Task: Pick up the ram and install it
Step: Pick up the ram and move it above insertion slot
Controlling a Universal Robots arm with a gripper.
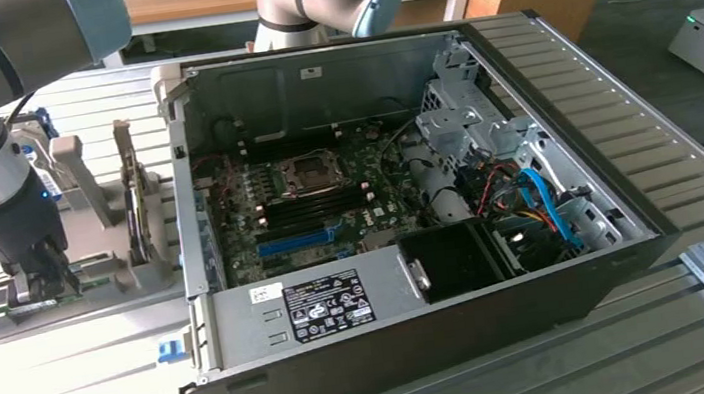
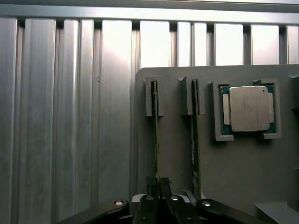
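Overall: bright and cool in both views.
Glare: near white on the slatted metal table (image 1: 67, 393), strongest toward the exterior view's left; pale bands along the slats in the wrist view.
Shadow: deep inside the computer case (image 1: 313, 101), darkest below its back wall.
Contrast: mid-grey on the tray (image 2: 177, 154); soft sheen on the processor lid (image 2: 247, 108); the ram (image 2: 155, 130) a dark edge-on line; the gripper (image 2: 159, 184), pinched on it, near black.

The desk (image 2: 60, 116) is ribbed, shiny metal. The holder (image 2: 224, 168) looks matt grey plastic; the ram (image 2: 155, 130) is dull dark board.
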